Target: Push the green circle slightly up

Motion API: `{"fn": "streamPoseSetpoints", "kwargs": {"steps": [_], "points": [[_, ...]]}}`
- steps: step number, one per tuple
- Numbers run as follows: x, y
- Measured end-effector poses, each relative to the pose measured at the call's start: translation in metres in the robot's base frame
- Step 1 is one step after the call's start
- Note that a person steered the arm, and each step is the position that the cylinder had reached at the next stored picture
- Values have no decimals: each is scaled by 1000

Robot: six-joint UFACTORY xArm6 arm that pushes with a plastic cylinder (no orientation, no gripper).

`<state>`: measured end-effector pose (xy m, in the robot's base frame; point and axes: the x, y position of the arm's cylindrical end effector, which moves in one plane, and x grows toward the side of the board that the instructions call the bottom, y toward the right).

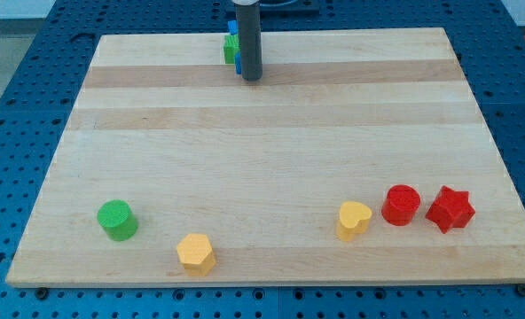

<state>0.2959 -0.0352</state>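
The green circle (118, 220) is a short green cylinder near the board's bottom left corner. My tip (251, 78) is the lower end of the dark rod, near the top middle of the board, far above and to the right of the green circle. Just left of the rod, a green block (231, 49) and a blue block (237, 65) are partly hidden behind it; their shapes cannot be made out.
A yellow hexagon (196, 253) lies right of the green circle near the bottom edge. A yellow heart (354, 220), a red cylinder (401, 205) and a red star (450, 209) sit in a row at the bottom right. The wooden board (271, 159) rests on a blue pegboard.
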Motion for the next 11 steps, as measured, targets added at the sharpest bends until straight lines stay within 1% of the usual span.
{"fn": "streamPoseSetpoints", "kwargs": {"steps": [1,2,3,4,5,6,7,8,9,10,11], "points": [[16,-1],[49,-40],[72,-132],[122,-215],[197,-268],[240,-270],[287,-255],[301,-208],[279,-142],[252,-95],[249,-84]]}}
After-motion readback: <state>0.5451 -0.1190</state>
